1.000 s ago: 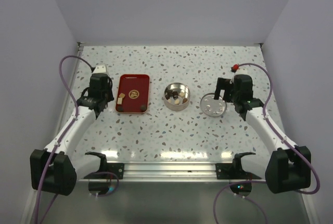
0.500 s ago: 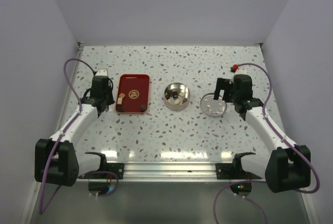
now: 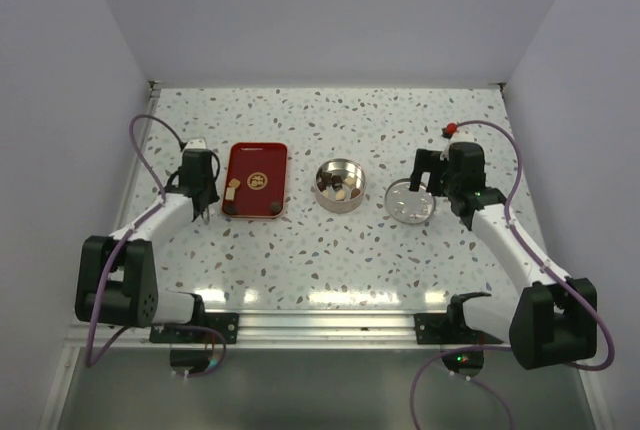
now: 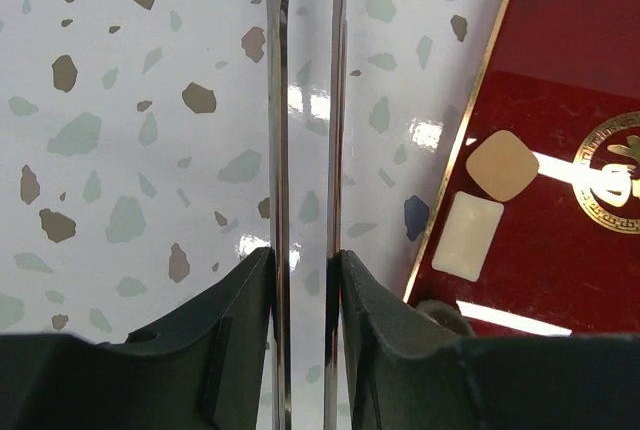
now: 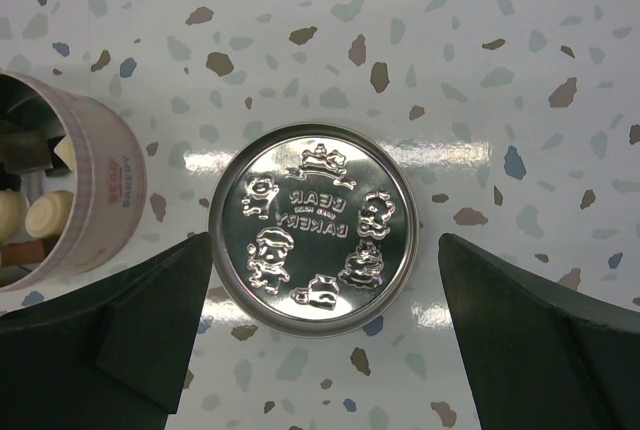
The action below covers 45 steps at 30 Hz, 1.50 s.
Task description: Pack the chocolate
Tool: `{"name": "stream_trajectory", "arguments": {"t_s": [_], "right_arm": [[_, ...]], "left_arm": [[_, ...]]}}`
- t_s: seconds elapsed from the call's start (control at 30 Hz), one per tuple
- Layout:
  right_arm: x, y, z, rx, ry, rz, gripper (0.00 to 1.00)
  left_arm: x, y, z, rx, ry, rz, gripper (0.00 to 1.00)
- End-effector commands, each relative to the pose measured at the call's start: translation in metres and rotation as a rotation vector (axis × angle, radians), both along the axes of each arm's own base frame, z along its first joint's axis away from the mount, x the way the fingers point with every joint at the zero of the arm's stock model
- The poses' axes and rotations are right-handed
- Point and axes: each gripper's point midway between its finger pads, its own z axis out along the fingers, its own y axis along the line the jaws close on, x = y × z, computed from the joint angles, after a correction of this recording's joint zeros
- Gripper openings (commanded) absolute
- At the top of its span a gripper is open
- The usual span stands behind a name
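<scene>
The red tray holds four chocolate pieces. In the left wrist view a light brown piece, a cream piece and a dark round piece, partly hidden, lie on the tray. The open tin holds several chocolates. My left gripper is shut on thin metal tweezers, low over the table left of the tray. Nothing is between the blades. My right gripper is open, straddling the silver lid from above.
The lid lies flat on the speckled table, right of the tin. White walls close in the left, right and far sides. A metal rail runs along the near edge.
The left arm has folded, its lower part swinging in toward the table, and the gripper has shifted slightly toward the tray. The right arm, tin, lid and tray have not moved.
</scene>
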Motion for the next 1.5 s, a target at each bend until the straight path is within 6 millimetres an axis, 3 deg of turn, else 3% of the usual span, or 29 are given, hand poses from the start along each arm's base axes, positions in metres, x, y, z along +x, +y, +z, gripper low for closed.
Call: {"name": "stream_trajectory", "arguments": {"t_s": [0.0,0.3,0.37,0.67,0.93,1.47], "right_arm": [[0.013,0.002,0.022,0.01,-0.053,-0.003,0.99],[0.014,-0.001,0.016,-0.008,-0.032,-0.014,0.99],[0.015,-0.001,0.014,-0.01,-0.025,-0.013,0.99],[0.015,-0.006,0.015,-0.033,-0.021,-0.027,0.99],[0.014,-0.007,0.015,-0.038,-0.02,-0.029,0.99],[0.015,-0.007,0.015,-0.038,-0.018,-0.029,0.99]], "left_arm": [[0.024,0.015,0.012,0.035,-0.091,0.041,0.37],[0.045,0.036,-0.001,0.043,-0.074,0.067,0.36],[0.047,0.052,-0.002,0.046,-0.067,0.099,0.36],[0.067,0.066,-0.008,0.037,-0.096,0.102,0.36],[0.081,0.064,-0.018,0.006,-0.083,0.051,0.41],[0.079,0.059,-0.025,-0.024,-0.053,0.038,0.58]]}}
